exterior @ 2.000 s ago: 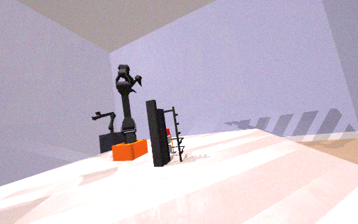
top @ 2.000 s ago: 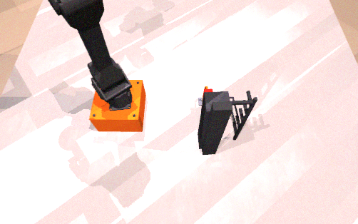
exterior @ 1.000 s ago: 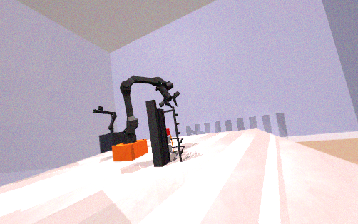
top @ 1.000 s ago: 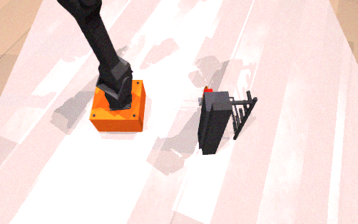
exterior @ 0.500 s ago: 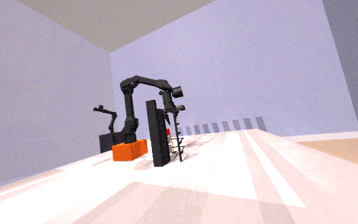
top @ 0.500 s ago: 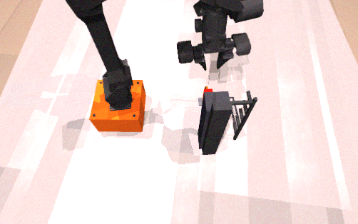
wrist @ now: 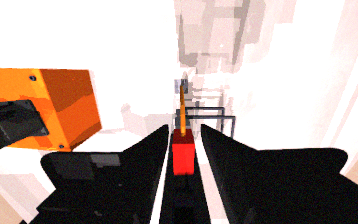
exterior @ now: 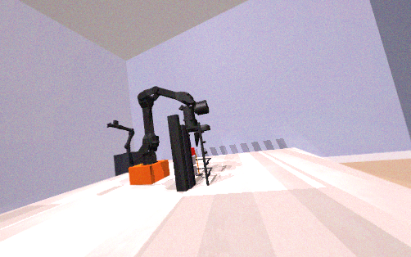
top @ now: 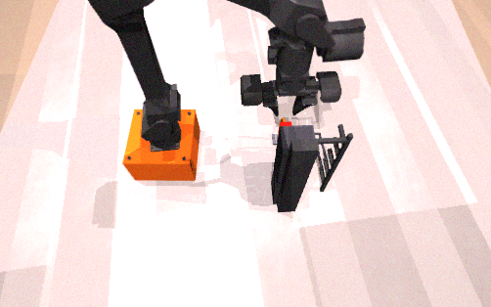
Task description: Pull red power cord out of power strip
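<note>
Our jaws stand partly apart, gripping nothing, the gripper (wrist: 184,145) straddling the red plug (wrist: 183,156) that sits in the end of the upright black power strip (top: 292,163).

The hand (top: 289,105) hangs above the red plug (top: 286,124) at the dark power strip's (top: 292,166) far end, fingers partly closed on nothing; the orange base block (top: 163,158) sits well apart on the table (top: 207,244).

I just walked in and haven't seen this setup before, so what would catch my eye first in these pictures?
Probably the bright orange base block under the black arm, left of centre in the top view. Next, the small red plug in the wrist view, framed between the gripper fingers, which stand partly closed on either side of it. It sits at the end of the tall dark power strip.
</note>
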### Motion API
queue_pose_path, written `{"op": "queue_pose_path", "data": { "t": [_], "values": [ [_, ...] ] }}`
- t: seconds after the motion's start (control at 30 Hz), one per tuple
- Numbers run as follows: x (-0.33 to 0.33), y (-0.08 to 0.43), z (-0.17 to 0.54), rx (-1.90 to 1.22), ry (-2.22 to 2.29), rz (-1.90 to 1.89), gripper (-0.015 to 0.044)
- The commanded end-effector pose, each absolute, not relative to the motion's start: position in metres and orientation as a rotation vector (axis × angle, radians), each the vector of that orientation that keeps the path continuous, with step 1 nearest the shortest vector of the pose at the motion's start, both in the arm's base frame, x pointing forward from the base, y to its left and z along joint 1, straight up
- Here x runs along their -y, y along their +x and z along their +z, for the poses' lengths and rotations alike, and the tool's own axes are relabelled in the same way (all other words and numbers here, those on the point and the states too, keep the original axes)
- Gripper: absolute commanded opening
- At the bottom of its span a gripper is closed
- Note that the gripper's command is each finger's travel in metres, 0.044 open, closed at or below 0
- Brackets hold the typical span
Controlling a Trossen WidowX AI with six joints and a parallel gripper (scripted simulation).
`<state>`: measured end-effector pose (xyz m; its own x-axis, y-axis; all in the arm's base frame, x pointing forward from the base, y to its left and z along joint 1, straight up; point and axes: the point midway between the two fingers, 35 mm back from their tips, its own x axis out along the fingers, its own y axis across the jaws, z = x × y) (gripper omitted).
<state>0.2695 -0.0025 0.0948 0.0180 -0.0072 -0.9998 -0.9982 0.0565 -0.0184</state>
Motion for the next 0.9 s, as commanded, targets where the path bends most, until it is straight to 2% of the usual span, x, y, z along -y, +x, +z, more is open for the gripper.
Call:
{"op": "queue_pose_path", "data": {
  "t": [0.0, 0.87],
  "values": [
    [0.008, 0.269, 0.095, -1.223, -1.18, 1.153, 0.016],
    [0.035, 0.267, 0.085, -1.225, -1.182, 1.152, 0.016]
  ]
}}
